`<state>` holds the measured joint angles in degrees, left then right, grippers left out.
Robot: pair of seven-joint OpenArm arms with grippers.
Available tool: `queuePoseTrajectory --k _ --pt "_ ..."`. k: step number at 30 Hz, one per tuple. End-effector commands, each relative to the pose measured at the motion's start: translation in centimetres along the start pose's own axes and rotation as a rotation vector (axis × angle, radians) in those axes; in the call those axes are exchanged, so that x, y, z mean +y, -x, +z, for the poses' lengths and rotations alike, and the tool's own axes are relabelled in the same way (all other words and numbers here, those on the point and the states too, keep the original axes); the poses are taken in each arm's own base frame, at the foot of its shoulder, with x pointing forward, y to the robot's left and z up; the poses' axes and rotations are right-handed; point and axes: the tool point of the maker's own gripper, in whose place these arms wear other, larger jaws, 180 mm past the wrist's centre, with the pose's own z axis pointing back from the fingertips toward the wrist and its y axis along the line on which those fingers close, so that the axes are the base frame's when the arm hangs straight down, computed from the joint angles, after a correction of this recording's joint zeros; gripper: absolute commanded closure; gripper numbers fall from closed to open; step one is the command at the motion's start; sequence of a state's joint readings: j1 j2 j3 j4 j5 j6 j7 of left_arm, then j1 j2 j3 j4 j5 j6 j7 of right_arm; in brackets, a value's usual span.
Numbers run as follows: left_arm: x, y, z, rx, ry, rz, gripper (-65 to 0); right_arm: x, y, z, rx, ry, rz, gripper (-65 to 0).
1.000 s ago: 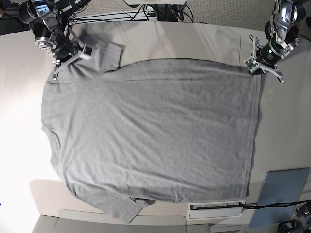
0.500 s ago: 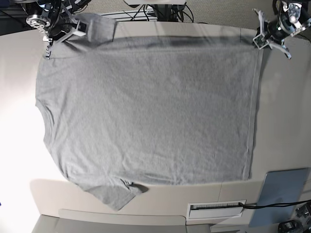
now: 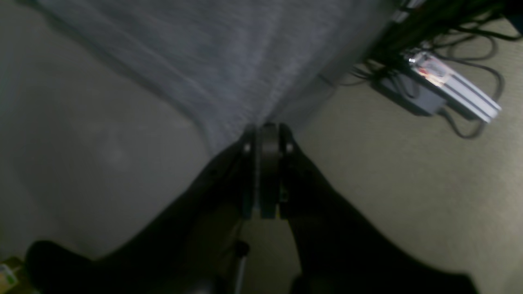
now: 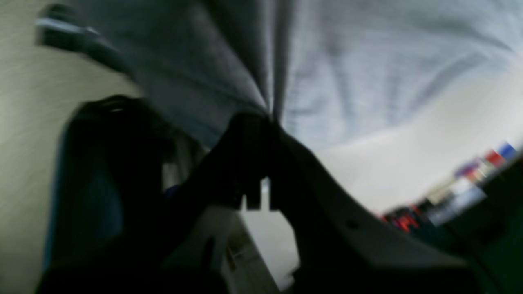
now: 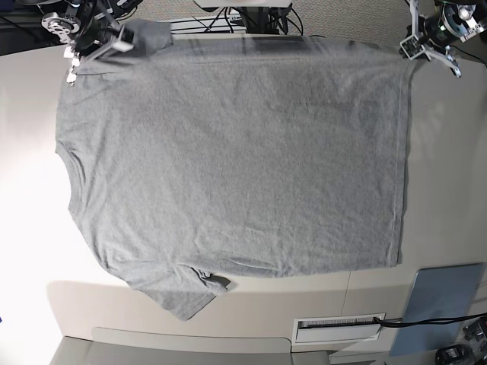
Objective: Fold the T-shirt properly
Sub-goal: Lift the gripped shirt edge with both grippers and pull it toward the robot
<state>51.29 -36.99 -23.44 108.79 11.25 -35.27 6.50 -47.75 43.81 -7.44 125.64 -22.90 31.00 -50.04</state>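
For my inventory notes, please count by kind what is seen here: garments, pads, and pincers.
Garments: 1, the grey T-shirt
Pads: 1, the blue-grey pad
Pincers: 2, the left pincer and the right pincer, each shut on a T-shirt corner
Total: 4

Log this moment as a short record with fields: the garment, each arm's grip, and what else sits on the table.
garment: large heather-grey cotton T-shirt, spread wide, plain side up
lower sleeve: partly folded under near the front edge
left gripper: fingers shut on a far hem corner
right gripper: fingers shut on the far shoulder, by the sleeve
other: flat blue-grey rectangular pad, apart from the shirt
surface: beige table
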Motion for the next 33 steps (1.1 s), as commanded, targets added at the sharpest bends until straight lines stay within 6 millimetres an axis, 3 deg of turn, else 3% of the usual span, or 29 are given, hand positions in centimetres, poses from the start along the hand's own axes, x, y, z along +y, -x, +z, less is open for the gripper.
queuePoseTrajectory --k 1,6,11,15,30,33 --pt "1.5 -0.5 0.3 -0.009 -0.044 -0.011 0.0 -1.8 0.3 0.3 0.015 0.062 0.005 0.0" --pt "4.5 -0.7 -0.1 0.010 -0.145 0.089 0.0 -5.6 -0.1 0.2 -0.007 0.170 -0.031 0.0" --pt "7.0 -3.1 -0.4 -0.088 -0.203 0.169 0.0 -9.2 -1.5 0.1 -0.090 0.245 -0.076 0.0" --pt "8.9 -3.7 -1.0 -0.123 -0.238 0.200 0.0 -11.3 -1.6 -0.8 -0.118 0.279 -0.151 0.0" --pt "14.0 -6.4 -3.1 -0.252 -0.351 0.327 0.0 -17.1 -2.6 -2.7 -0.216 0.390 -0.266 0.0" --pt "14.1 -7.0 -3.8 -0.267 -0.337 0.336 0.0 -18.1 -2.6 -3.1 -0.231 0.404 -0.274 0.0"
